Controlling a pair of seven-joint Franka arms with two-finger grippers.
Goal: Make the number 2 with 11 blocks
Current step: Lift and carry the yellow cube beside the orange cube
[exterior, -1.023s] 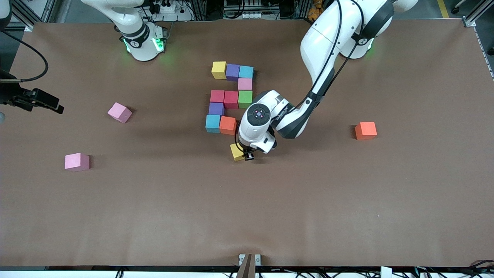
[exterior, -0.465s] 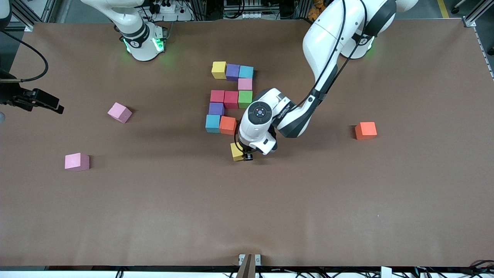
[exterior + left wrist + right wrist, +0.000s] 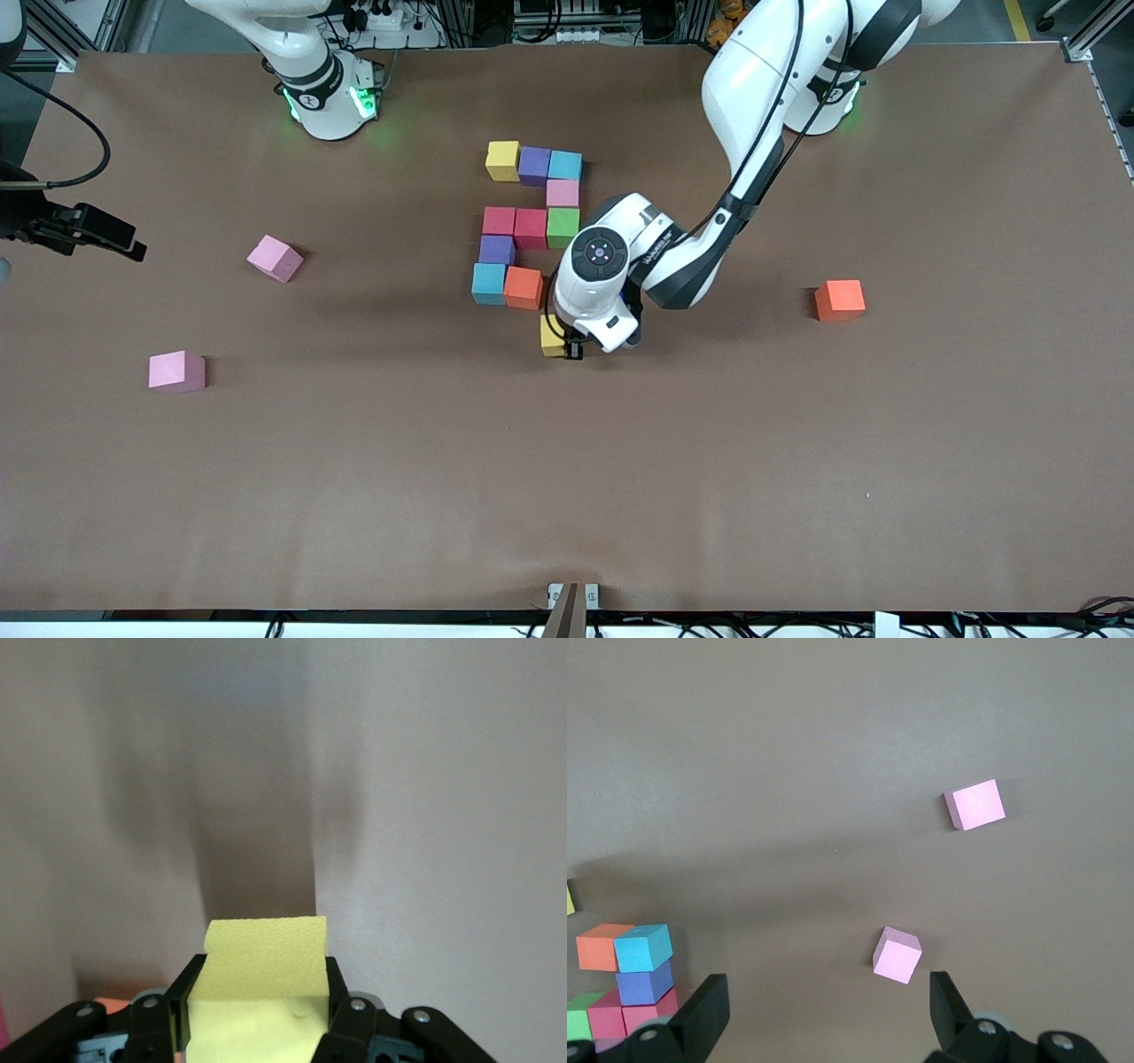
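Observation:
The number 2 stands as touching blocks in mid-table: a yellow block [image 3: 502, 160], purple and light blue in the row farthest from the camera, then pink [image 3: 562, 192], green [image 3: 563, 227], two red, purple, light blue [image 3: 488, 283] and orange [image 3: 523, 287]. My left gripper [image 3: 567, 347] is shut on another yellow block [image 3: 553, 337], low over the table close beside the orange block. In the left wrist view that yellow block [image 3: 266, 952] fills the gap between the black fingers [image 3: 183, 1001]. My right gripper [image 3: 828, 1005] waits open, high over the right arm's end of the table.
Two loose pink blocks [image 3: 275, 258] [image 3: 176, 371] lie toward the right arm's end, and the right wrist view shows them too as pink blocks [image 3: 897, 955] [image 3: 979, 804]. A loose orange block [image 3: 839, 299] lies toward the left arm's end. My black right gripper [image 3: 80, 230] juts in at the table edge.
My left gripper has carried the yellow block a little toward the orange block of the figure and turned it squarer to the rows. The right arm has not moved.

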